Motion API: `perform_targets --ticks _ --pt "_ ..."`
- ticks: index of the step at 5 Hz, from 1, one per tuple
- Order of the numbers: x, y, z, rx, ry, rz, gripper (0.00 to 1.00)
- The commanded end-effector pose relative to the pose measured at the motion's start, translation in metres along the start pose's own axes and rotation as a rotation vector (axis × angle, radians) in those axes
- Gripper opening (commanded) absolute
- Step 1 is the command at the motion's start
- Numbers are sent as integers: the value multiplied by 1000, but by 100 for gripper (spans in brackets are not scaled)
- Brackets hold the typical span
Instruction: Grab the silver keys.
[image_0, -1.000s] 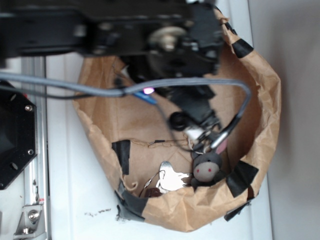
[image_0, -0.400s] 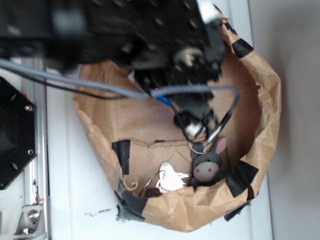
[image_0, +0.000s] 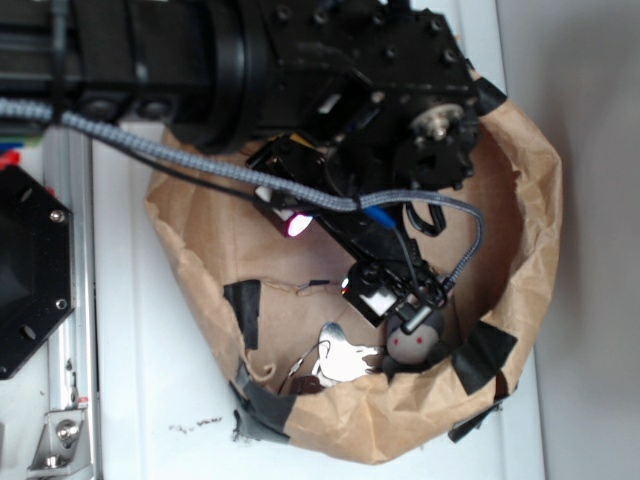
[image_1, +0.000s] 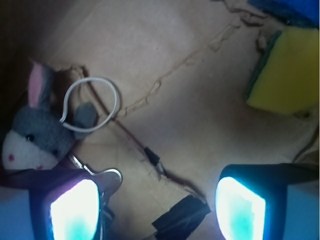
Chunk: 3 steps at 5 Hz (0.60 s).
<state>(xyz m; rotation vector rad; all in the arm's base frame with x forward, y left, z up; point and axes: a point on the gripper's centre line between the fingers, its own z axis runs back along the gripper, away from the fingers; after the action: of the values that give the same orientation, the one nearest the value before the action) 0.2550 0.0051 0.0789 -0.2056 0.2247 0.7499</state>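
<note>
Wrist view: the gripper (image_1: 157, 210) stands wide open and holds nothing. The silver keys (image_1: 102, 180) lie partly hidden beside the left finger, just below the donkey plush (image_1: 35, 137). A yellow sponge (image_1: 285, 72) appears only here. Exterior view: keys (image_0: 345, 360) rest against the paper bag's (image_0: 530, 230) taped wall.

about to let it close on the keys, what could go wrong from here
1. The grey donkey plush and its round metal ring lie right beside the silver keys, so the open gripper may well catch the toy instead.
2. In the wrist view only one key edge shows by one finger, so the close may miss or only clip it.
3. The paper bag wall stands close behind the keys and could snag.
</note>
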Motion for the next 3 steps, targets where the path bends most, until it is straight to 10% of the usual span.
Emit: perform_targets --ticks 1,3 --pt "-3 0 39 -87 -3 -14 100" --pt "-8 13 54 -103 -14 -28 100"
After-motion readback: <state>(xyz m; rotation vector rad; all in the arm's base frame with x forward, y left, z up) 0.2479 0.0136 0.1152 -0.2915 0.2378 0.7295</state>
